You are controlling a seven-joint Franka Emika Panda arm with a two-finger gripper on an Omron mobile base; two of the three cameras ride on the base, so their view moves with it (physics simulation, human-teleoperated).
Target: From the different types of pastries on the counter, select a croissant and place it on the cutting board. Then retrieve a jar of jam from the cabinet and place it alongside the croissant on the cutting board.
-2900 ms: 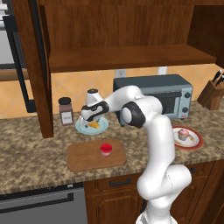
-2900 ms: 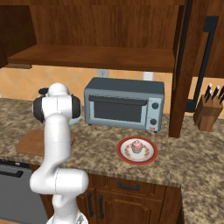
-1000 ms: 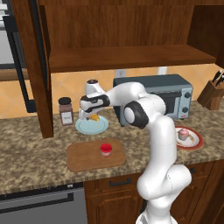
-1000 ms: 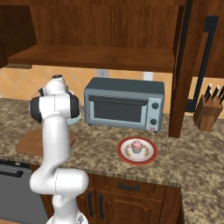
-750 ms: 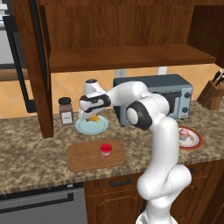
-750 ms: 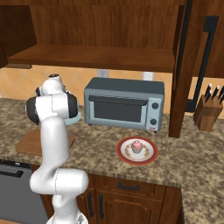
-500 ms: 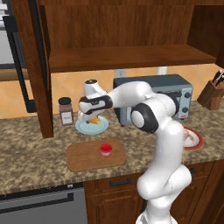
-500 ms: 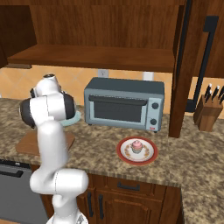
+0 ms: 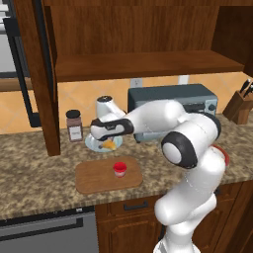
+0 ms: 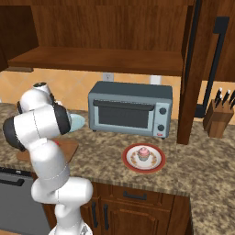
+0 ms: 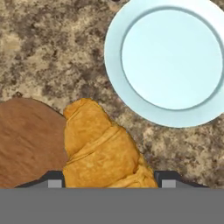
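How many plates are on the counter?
2: a pale blue plate left of the toaster oven, below the end effector, and a red-rimmed plate holding the cupcake. Others may be hidden.

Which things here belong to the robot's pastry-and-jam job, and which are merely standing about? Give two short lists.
Job: croissant held in the gripper; cutting board; jar of jam on it; cabinet; counter.

Standing about: toaster oven; knife block; brown jar; pale blue plate; cupcake.
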